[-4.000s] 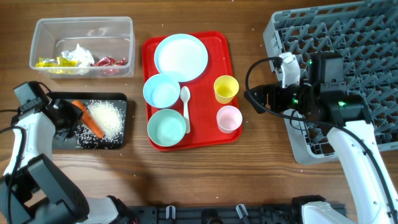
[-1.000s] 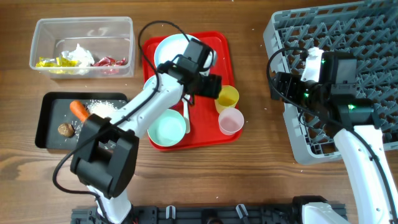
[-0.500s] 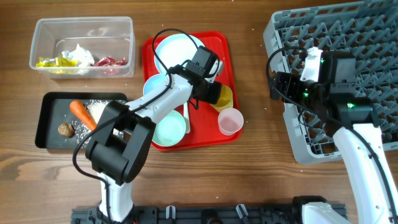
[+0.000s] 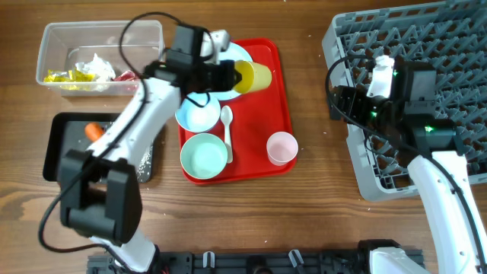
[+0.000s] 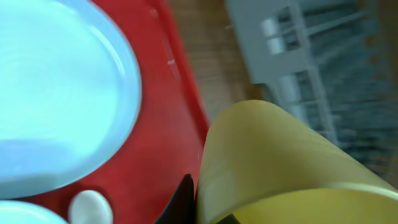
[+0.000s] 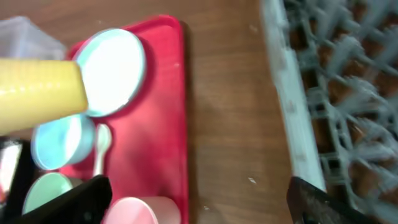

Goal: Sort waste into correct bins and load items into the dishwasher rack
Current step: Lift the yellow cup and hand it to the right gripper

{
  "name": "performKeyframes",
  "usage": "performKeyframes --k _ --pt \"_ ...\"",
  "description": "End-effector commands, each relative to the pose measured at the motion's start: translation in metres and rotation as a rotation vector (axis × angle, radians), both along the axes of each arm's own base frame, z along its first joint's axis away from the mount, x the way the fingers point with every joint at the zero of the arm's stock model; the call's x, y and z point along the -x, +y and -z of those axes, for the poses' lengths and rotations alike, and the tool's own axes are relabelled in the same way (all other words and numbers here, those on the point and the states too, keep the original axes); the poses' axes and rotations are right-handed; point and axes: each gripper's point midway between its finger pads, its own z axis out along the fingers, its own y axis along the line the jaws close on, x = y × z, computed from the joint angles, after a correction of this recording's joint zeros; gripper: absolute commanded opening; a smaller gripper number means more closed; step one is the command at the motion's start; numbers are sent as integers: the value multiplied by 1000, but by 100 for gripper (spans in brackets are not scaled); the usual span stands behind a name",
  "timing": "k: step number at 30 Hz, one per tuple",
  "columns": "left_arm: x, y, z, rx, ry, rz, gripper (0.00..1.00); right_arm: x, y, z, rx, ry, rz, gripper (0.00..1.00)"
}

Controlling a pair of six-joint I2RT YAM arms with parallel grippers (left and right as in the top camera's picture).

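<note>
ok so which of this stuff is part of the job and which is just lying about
job: yellow cup in left end effector, pink cup, plate, blue bowl, green bowl, spoon, dishwasher rack, clear tub, black tray, carrot
lying about: red tray, wooden table

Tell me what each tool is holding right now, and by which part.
The left tool holds the yellow cup, tipped on its side, gripped at one end, apparently the rim. The right tool is open and holds nothing.
</note>
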Motion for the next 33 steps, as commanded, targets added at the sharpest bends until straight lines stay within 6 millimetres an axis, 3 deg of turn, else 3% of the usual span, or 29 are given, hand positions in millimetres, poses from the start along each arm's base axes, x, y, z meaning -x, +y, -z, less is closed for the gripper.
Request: performKeyframes --k 1,4,6,8,11,15,21,28,33 --pt "30 -17 -57 337 24 241 4 -5 35 -27 -111 -116 -215 95" --pt "49 -9 -91 533 -34 414 4 9 84 -78 -308 -325 -552 100" --pt "59 -3 -108 625 -71 491 4 22 102 -101 -418 -414 -723 100" --pt "67 -3 -121 694 -93 553 4 25 112 -100 -513 -414 -828 100" --pt "67 -3 -122 696 -104 562 4 28 121 -93 -632 -394 -950 100" --pt "72 -12 -123 696 -103 587 4 18 146 -76 -681 -350 -1007 100" --pt "74 -24 -117 662 -105 592 4 6 177 -91 -678 -381 -987 99" --pt "72 -24 -116 649 -116 587 4 15 197 -90 -678 -369 -1013 80" --pt "71 -24 -116 647 -129 591 4 17 200 -90 -679 -365 -1019 56"
